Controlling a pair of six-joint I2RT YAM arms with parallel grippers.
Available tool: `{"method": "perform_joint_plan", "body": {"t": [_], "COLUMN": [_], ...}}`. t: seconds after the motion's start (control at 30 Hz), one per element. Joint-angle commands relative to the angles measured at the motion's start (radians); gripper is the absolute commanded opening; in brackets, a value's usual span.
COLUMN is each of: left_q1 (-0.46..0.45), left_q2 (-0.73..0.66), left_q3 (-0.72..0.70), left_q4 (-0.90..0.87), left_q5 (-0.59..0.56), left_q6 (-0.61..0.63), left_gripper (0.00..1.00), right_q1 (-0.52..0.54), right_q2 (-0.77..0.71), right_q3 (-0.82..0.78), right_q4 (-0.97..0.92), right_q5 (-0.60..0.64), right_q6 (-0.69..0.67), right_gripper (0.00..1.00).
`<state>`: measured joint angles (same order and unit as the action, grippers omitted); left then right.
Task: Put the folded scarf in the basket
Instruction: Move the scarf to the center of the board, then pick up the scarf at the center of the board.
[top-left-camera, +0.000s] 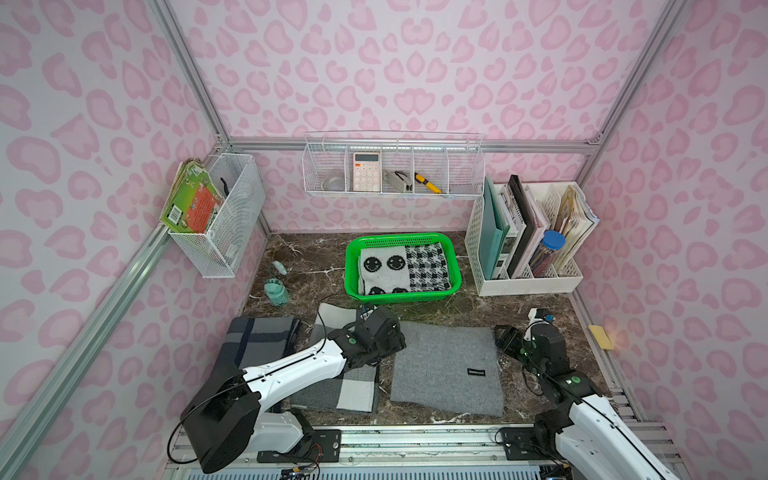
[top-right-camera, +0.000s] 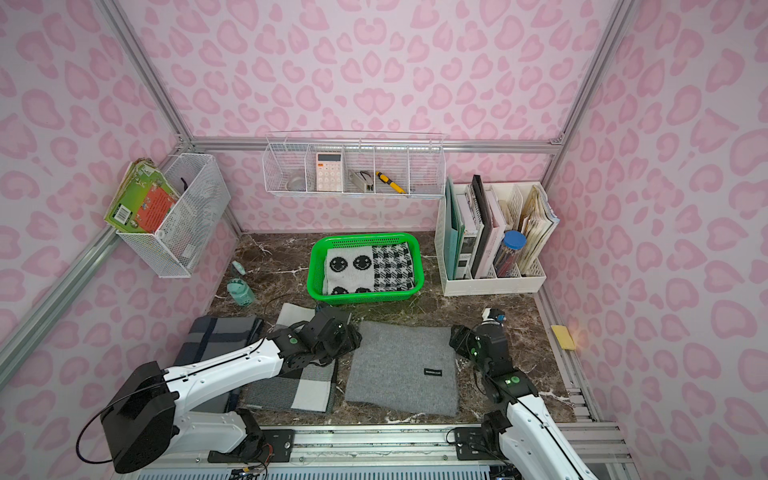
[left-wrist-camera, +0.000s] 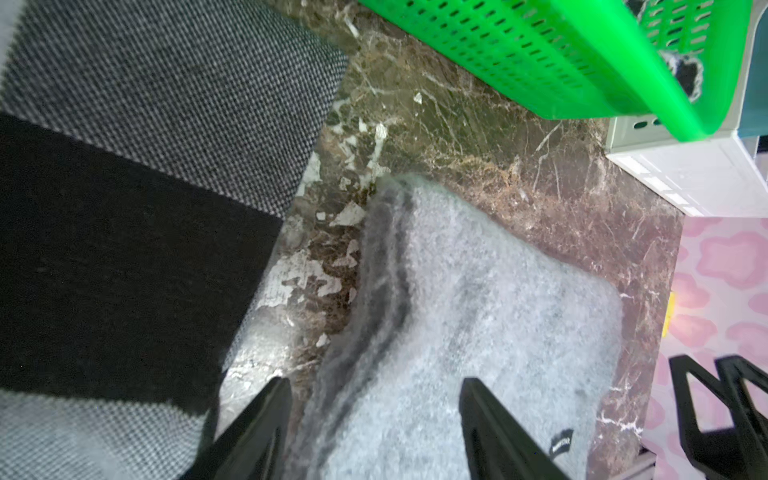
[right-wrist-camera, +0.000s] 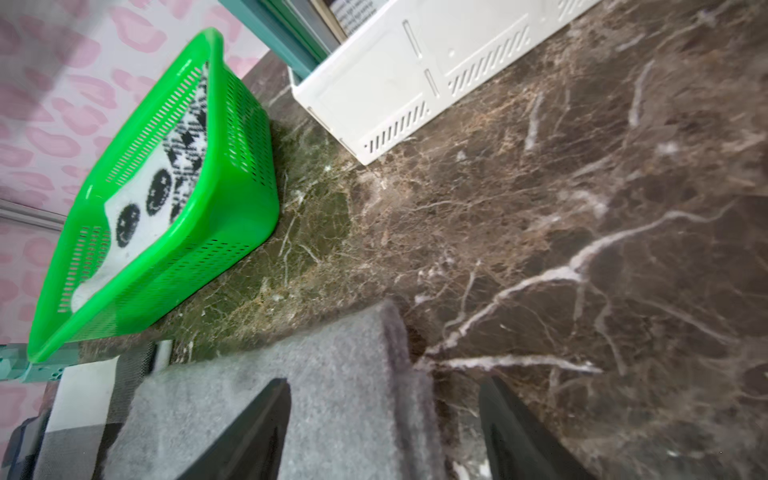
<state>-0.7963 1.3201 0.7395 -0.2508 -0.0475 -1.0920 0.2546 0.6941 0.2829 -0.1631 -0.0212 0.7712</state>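
1. Left gripper (left-wrist-camera: 374, 419) stands with its jaws well apart, straddling the near-left edge of the grey scarf (top-left-camera: 449, 368); nothing is pinched between them.
2. Right gripper (right-wrist-camera: 384, 424) is spread wide too, one finger over the grey scarf's edge and the other over bare desk (right-wrist-camera: 582, 208). It holds nothing.
3. The grey scarf lies flat and folded on the desk, between the two arms, just in front of the basket (top-left-camera: 455, 266). It is not in the basket.
4. The basket sits at the middle back of the desk, and a black-and-white smiley scarf (top-left-camera: 384, 270) already lies inside it.
5. Both top views show the whole layout: a checked scarf (top-right-camera: 291, 386) and a dark plaid scarf (top-right-camera: 220, 336) to the left, under the left arm, and the white file organizer (top-left-camera: 528, 282) to the right of the basket.
6. The top views hide the fingertips behind the wrists; only the wrist views show the gaps.
7. The left wrist view catches the right gripper's black fingers (left-wrist-camera: 706, 399) at its far right edge.
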Motion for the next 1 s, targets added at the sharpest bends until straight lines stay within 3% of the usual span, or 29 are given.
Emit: {"method": "perform_joint_plan", "body": {"t": [0.0, 0.27, 0.7, 0.87, 0.97], "left_q1": [0.000, -0.001, -0.013, -0.028, -0.033], "left_q2": [0.007, 0.096, 0.197, 0.231, 0.249], "left_q3": [-0.007, -0.005, 0.023, 0.036, 0.040], "left_q4": [0.027, 0.117, 0.045, 0.045, 0.051], "left_q5": [0.053, 0.133, 0.099, 0.094, 0.096], "left_q6": [0.010, 0.007, -0.006, -0.014, -0.014], "left_gripper": [0.70, 0.70, 0.68, 0.66, 0.60], "right_q1": [-0.035, -0.037, -0.026, 0.043, 0.096], "right_q2": [0.065, 0.141, 0.158, 0.192, 0.224], "right_q3": [-0.016, -0.092, -0.125, -0.112, -0.098], "right_q4": [0.057, 0.130, 0.149, 0.167, 0.173], "right_q5": [-0.160, -0.242, -0.252, -0.211, -0.172], "right_q6": [-0.048, -0.035, -0.031, -0.015, -0.004], "right_gripper": [0.74, 0.76, 0.78, 0.73, 0.64]}}
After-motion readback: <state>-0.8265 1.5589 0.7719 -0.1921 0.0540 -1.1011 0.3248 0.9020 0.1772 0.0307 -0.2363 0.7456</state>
